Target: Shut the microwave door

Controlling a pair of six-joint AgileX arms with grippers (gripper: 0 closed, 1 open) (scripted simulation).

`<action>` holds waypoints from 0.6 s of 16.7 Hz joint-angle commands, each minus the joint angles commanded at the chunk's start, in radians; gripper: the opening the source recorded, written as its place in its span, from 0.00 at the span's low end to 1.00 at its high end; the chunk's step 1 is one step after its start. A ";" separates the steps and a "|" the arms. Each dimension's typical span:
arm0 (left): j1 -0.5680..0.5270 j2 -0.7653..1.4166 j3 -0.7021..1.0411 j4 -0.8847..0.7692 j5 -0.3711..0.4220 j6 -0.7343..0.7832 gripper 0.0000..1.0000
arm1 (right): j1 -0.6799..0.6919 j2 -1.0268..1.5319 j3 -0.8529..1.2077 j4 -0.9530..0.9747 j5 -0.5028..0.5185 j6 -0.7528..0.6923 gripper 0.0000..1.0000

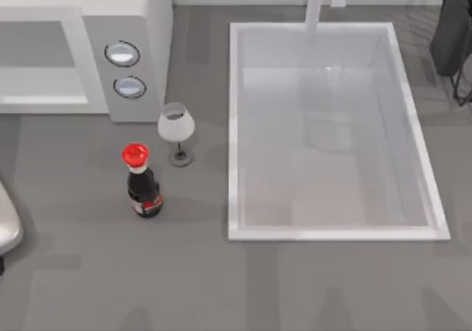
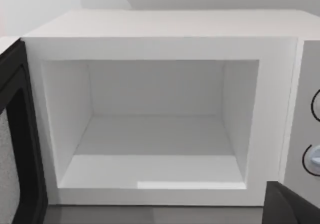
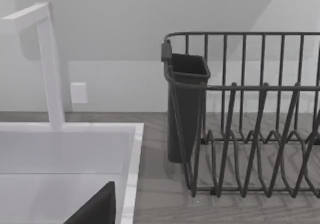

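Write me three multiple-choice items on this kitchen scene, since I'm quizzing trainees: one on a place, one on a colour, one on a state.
1. Where does the wine glass stand?
A. inside the sink
B. between the microwave and the sink
C. in the dish rack

2. What colour is the cap of the sauce bottle?
A. green
B. yellow
C. red

3. How does the microwave door stand?
A. shut
B. swung open
C. removed

Answers:
1 B: the top view shows it just off the microwave corner, left of the sink.
2 C: a red cap tops the dark bottle.
3 B: the left wrist view looks straight into the bare cavity, door at its side.
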 joint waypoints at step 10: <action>-0.254 -0.003 0.061 -0.066 -0.254 0.005 0.00 | 0.000 0.000 0.000 0.000 0.000 0.000 1.00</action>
